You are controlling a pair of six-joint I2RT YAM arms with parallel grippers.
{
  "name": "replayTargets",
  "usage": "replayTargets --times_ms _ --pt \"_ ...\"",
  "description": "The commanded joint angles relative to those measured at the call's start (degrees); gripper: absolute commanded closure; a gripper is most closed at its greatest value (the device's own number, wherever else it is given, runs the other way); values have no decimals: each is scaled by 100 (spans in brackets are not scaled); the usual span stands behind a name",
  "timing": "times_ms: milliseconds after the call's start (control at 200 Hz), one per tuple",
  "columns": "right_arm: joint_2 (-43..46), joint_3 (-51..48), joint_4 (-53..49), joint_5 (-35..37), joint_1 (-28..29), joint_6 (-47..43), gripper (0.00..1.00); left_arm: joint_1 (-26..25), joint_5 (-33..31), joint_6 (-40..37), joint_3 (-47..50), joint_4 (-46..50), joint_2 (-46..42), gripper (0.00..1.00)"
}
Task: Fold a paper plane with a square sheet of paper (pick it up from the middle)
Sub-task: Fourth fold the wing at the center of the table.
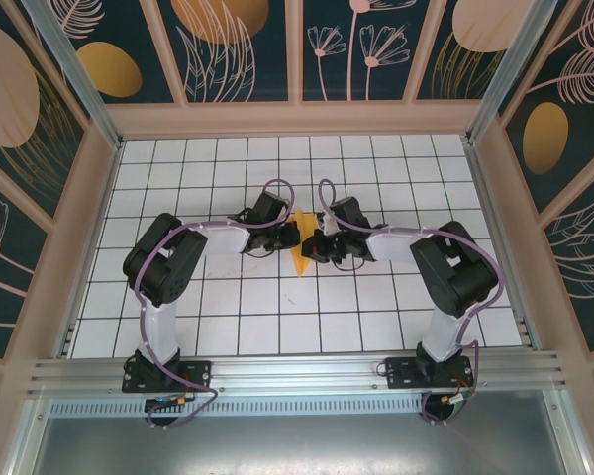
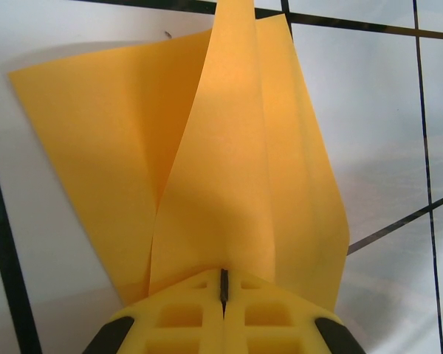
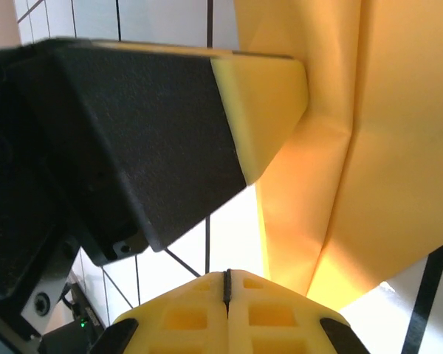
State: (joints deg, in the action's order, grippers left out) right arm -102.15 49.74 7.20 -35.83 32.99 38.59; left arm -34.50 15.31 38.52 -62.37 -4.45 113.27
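As we see it, the paper plane (image 1: 299,259) lies near-to-far, left pincer (image 2: 224,274) clamped on one side, right pincer (image 3: 226,274) closed against the other, hold unclear.

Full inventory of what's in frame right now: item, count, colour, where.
paper sheet: 1, orange-yellow, partly folded, table centre between the two arms
table: 1, white with black grid lines, under everything
wall panels: several, dark teal with orange and pale ovals and plant outlines, back and both sides
frame rail: 1, silver metal, along the near edge under the arm bases
left arm: 1, black and white with a lilac cable, left side, reaching to centre
right arm: 1, same colours, right side, reaching to centre
left fingers: 2, yellow, shut on the paper sheet's left side
right fingers: 2, yellow, shut, at the paper sheet's edge; whether they pinch it is unclear
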Motion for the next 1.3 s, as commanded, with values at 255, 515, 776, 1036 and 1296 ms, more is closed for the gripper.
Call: replayTargets --times_ms 255,515,776,1036,1296 --pt "-464 -110 501 -221 131 391 98 54 -194 -161 22 217 -83 100" --pt "-843 256 -36 6 245 123 98 52 -125 -17 164 54 -150 98" --pt "-1018 48 -499 603 344 -28 100 250 -28 410 64 -73 -642 78" --pt "-1021 12 -297 547 334 -27 100 251 316 1039 -23 -303 -981 75" --pt "-1041 -15 -76 551 338 74 100 243 1226 1490 94 -775 -781 92"
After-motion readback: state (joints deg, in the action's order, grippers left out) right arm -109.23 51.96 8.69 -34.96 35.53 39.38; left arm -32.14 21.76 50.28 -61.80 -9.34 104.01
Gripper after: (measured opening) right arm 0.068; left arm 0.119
